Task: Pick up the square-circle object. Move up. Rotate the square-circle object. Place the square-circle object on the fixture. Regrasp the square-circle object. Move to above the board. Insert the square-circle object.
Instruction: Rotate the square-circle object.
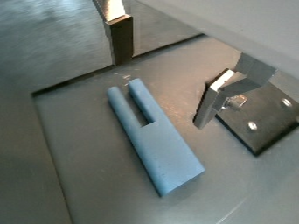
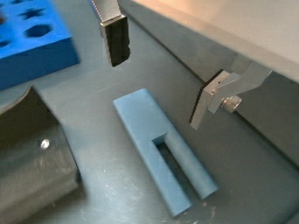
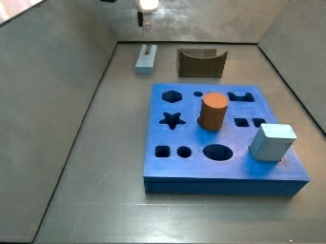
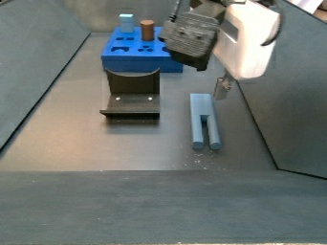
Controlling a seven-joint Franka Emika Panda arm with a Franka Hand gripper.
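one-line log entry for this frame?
phase: pre-grasp | gripper: open, above peg | square-circle object: flat on floor | fixture: unoccupied | board: untouched

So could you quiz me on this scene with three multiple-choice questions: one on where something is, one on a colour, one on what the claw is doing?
1. Where does the peg lie?
A. on the floor beside the fixture
B. in a hole of the board
C. on the cube

2. What colour is the cylinder standing on the board?
A. green
B. orange
C. white

3. How is the gripper?
A. shut on the peg
B. shut on the cube
C. open above the peg

Answers:
1 A, the side views show it flat on the grey floor.
2 B, plainly orange.
3 C, both wrist views show the fingers apart, holding nothing.
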